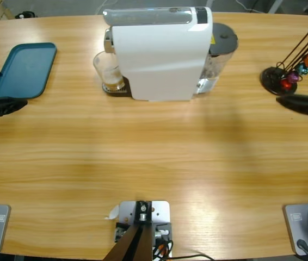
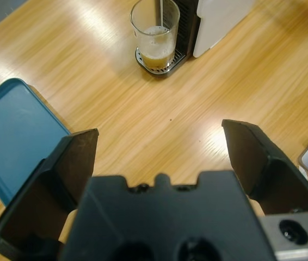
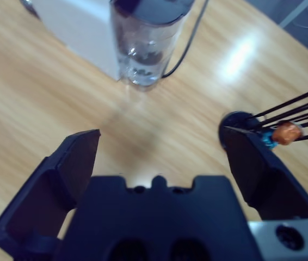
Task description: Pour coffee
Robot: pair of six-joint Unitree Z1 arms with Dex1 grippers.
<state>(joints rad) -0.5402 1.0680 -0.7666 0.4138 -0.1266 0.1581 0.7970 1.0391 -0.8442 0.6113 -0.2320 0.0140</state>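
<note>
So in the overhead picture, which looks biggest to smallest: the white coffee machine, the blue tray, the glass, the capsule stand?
1. White coffee machine, clearly the largest.
2. Blue tray.
3. Glass and capsule stand: unsure, as the stand runs off the picture's edge.

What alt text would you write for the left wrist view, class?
The open left gripper hovers above a wooden table, aimed at a clear glass of amber, foam-topped coffee on a white coffee machine's drip tray. A teal plastic tray lies left.
</note>
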